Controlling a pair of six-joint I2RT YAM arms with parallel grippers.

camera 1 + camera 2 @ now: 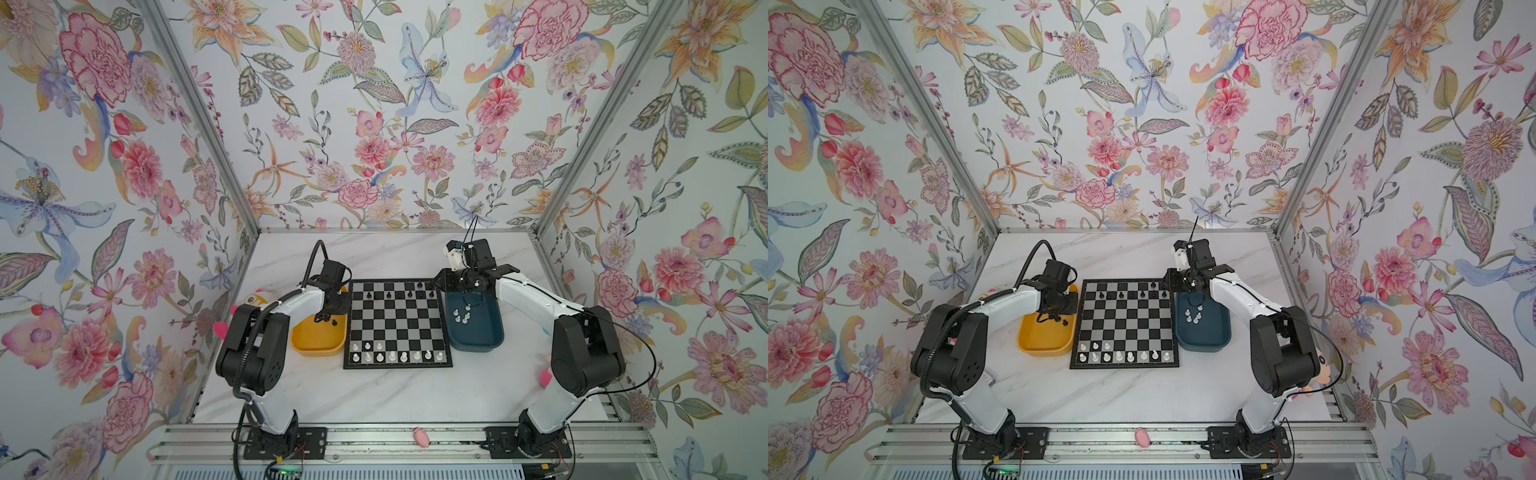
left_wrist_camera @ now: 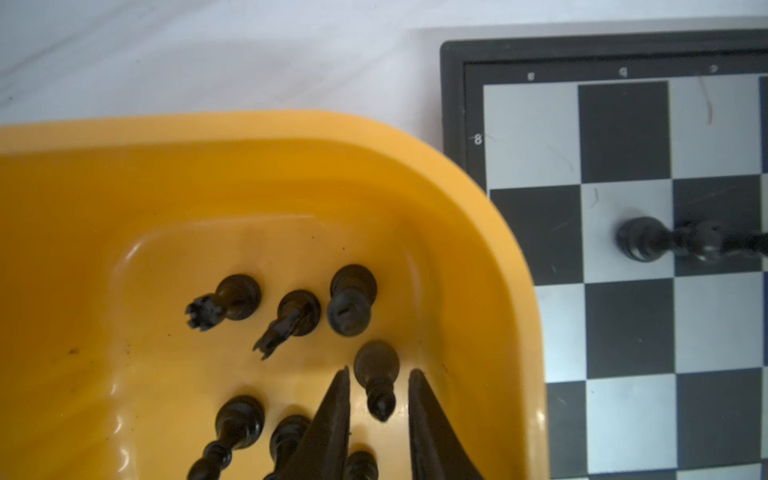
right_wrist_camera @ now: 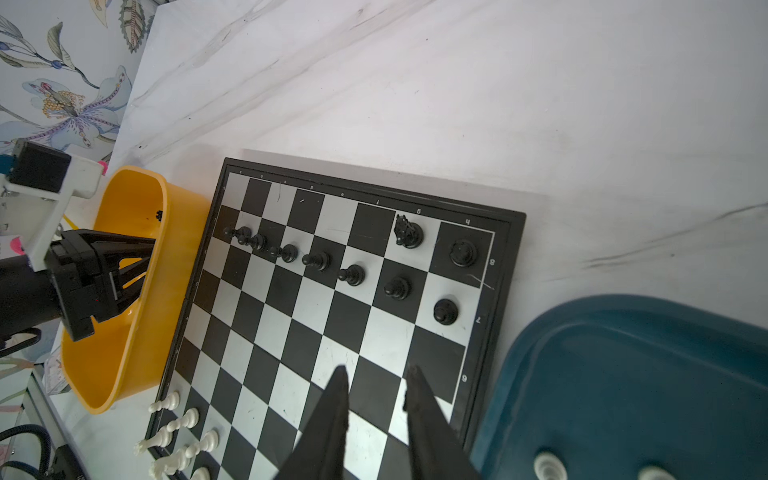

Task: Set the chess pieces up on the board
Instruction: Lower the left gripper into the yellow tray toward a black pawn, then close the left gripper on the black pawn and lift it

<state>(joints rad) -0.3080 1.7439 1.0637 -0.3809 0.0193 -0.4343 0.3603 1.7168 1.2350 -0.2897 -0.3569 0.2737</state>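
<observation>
Top views, both: marble table [image 1: 374, 399] under the board [image 1: 397, 328], flat between yellow tray [image 1: 318, 347] and dark blue tray [image 1: 478, 338]. Over bare squares by the board's blue-tray edge, right gripper [image 3: 375, 370], jaws apart, nothing between them. Down inside the yellow tray, left gripper [image 2: 379, 372], jaws apart and straddling an upright black bishop [image 2: 376, 359], a sliver of gap on each side, no pinch yet. Likely trouble, biggest first: wall-side finger [image 2: 428, 415] hard by the tray wall, liable to scrape it on closing and skew the grip; neighbouring black pieces [image 2: 239, 419] crowded just beside the other finger [image 2: 328, 415], easy to bump over; a squeeze on the bishop's slim, tapered top apt to squirt or tilt it. Further on, toward the empty back-rank squares, a risk of clipping the black pawns [image 3: 318, 260] lined along rank seven, small, light, quick to topple. Near ranks: white pieces [image 1: 390, 356], well apart from all this.
</observation>
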